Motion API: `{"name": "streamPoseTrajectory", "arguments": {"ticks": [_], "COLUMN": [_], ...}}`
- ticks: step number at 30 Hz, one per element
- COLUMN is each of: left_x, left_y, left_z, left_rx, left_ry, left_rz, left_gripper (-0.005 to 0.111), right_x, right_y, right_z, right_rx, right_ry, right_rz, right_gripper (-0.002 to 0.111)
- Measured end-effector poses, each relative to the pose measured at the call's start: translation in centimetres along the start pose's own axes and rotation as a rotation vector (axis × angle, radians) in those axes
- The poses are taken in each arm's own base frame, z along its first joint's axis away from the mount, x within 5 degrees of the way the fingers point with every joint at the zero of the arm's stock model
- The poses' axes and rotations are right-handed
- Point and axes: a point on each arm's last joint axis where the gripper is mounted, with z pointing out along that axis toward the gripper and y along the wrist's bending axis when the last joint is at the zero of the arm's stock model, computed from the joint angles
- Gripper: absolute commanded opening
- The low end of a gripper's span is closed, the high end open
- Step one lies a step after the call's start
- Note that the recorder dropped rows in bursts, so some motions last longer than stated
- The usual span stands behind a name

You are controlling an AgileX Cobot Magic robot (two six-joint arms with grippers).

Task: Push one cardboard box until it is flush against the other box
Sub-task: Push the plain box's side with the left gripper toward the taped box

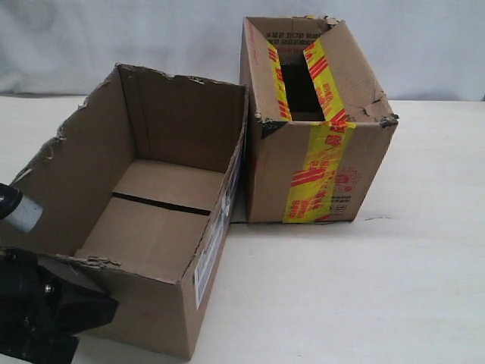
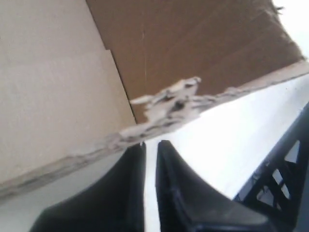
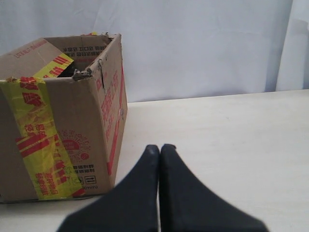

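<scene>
Plain brown cardboard box (image 1: 159,220), open-topped with a ragged torn rim, sits near-left on the cream worktop (image 1: 379,288), turned at an angle. A white label (image 1: 208,262) is on its right-hand side. The brown cardboard box with dented corners (image 1: 318,159) stands far and right of it, with a wide yellow-and-red printed tape strip (image 1: 314,174) running over its top and down its near face. The plain box's far-right corner lies against or just beside the taped box's left face; cannot tell if they touch. From there the sides splay apart toward the near edge, leaving a wedge of worktop between them, so the boxes are not flush. Left fingers (image 2: 142,151), black, are drawn nearly together with only a thin slit between them and hold nothing. Their tips are just beside the torn rim at the plain box's near-left corner. Right fingers (image 3: 157,151), black, are pressed together and empty, well above bare worktop to the right of the taped box and apart from it.
</scene>
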Motion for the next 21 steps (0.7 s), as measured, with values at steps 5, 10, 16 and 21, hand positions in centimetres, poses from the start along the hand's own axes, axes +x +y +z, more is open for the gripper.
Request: {"name": "streamPoseTrajectory", "arguments": {"ticks": [5, 10, 16, 21], "left_x": [-0.5, -1.3, -4.7, -7.2], "left_y": [-0.1, 0.5, 1.0, 1.4], "left_z": [1.2, 3.4, 5.7, 7.5], "left_rx": [-0.050, -0.113, -0.176, -0.183], "left_ry": [-0.037, -0.009, -0.036, -0.036], "left_rz": [0.022, 0.036, 0.070, 0.088], "left_gripper": [0.000, 0.000, 0.000, 0.000], "right_x": [0.0, 0.0, 0.0, 0.0], "right_y": [0.0, 0.0, 0.0, 0.0], "right_z": [0.0, 0.0, 0.0, 0.0], "right_rx": [0.000, 0.000, 0.000, 0.000], "right_ry": [0.000, 0.000, 0.000, 0.000], "right_rz": [0.000, 0.000, 0.000, 0.000], "right_gripper": [0.000, 0.000, 0.000, 0.000]}}
